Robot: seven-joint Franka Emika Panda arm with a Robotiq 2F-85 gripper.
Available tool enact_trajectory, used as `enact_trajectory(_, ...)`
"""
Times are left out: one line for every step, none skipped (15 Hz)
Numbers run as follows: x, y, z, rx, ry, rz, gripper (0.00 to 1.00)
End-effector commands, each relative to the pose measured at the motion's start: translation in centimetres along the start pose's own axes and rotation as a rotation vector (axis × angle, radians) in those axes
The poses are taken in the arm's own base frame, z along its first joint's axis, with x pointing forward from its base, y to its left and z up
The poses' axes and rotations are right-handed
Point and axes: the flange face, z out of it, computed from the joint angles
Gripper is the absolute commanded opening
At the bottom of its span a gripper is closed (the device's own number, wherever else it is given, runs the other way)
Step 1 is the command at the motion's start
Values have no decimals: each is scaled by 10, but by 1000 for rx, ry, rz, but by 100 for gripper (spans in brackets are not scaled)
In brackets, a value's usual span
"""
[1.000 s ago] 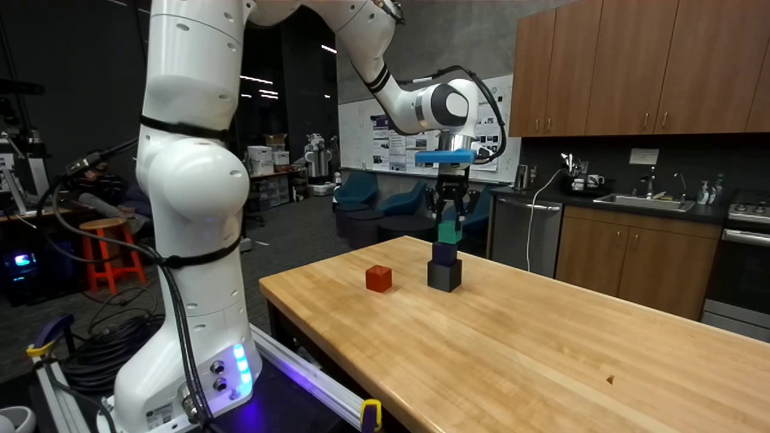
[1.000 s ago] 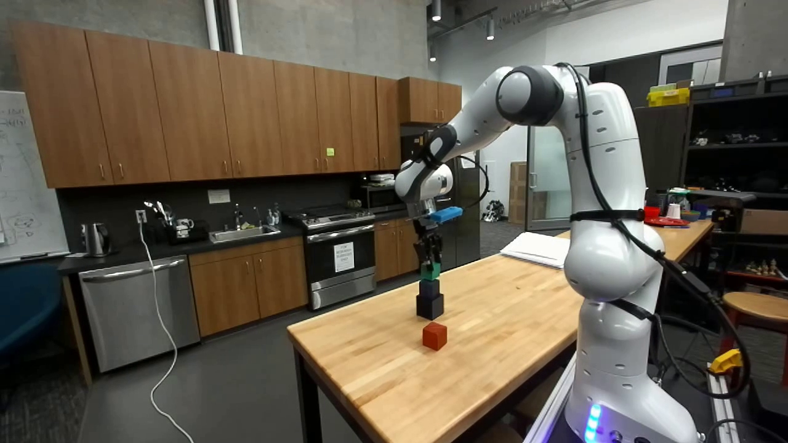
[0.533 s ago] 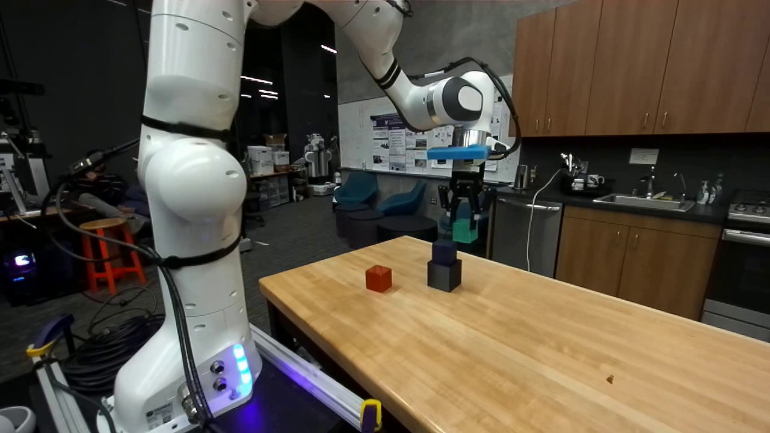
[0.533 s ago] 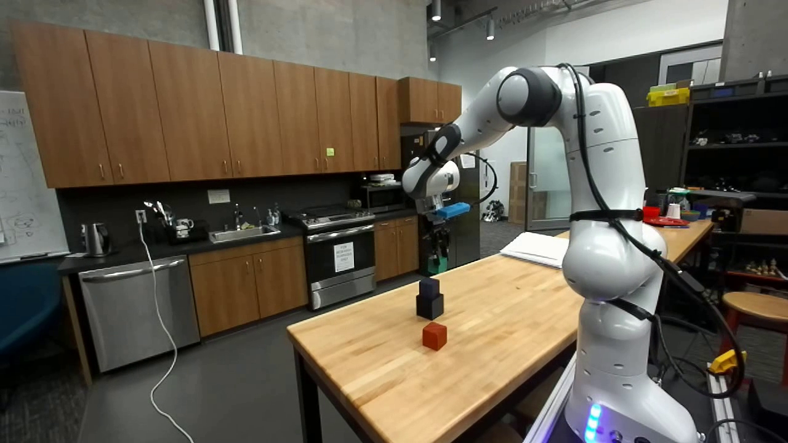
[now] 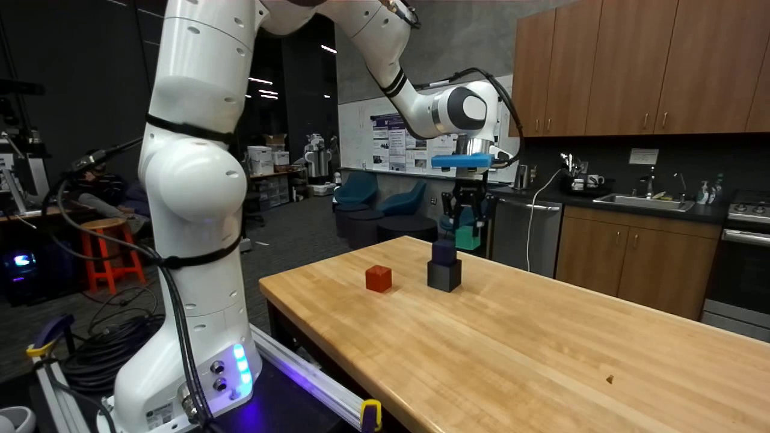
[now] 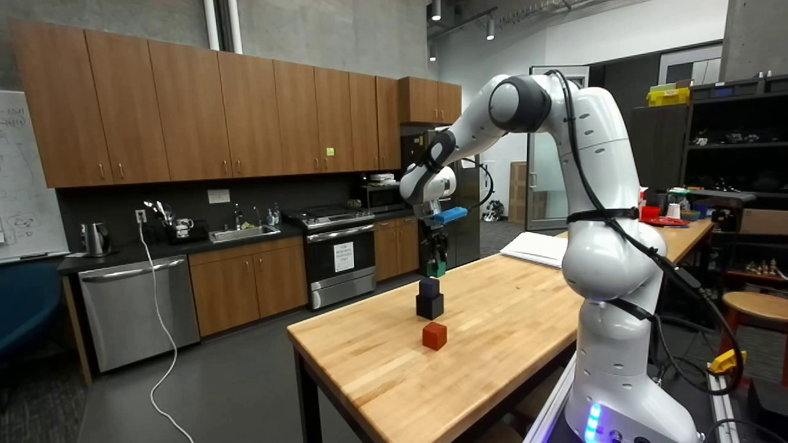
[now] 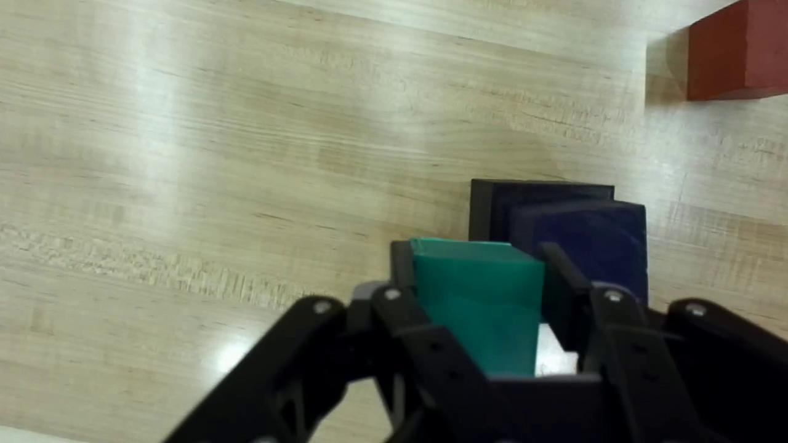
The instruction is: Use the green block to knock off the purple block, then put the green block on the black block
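The end effector [image 7: 479, 264] clamps the green block [image 7: 480, 307] by opposite faces, apt for something probably light and stiff.

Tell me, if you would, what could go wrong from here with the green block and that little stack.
A low push with the green block could shift the black block along with the purple block resting on it. Once knocked, the purple block might tumble into the red block on the table. Contact might twist the green block held in the pincer.
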Motion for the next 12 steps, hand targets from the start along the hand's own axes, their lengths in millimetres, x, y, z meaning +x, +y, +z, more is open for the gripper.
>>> enact_trajectory(9, -7, 1, 8, -16, -5, 26)
enact_trajectory(9, -11, 3, 7, -20, -14, 26)
enact_trajectory(9, -16, 5, 8, -24, -26, 26)
enact_trajectory(9, -21, 6, 19, -26, -37, 26)
enact_trajectory(8, -26, 6, 17, -27, -50, 26)
enact_trajectory(6, -33, 5, 17, -26, -65, 26)
enact_trajectory(6, -38, 5, 14, -28, -76, 26)
enact_trajectory(5, -45, 6, 11, -29, -87, 26)
enact_trajectory(4, -51, 9, 11, -36, -97, 26)
enact_trajectory(4, -57, 12, 15, -42, -106, 26)
enact_trajectory(2, -63, 15, 18, -50, -117, 26)
enact_trajectory(0, -69, 19, 15, -56, -126, 26)
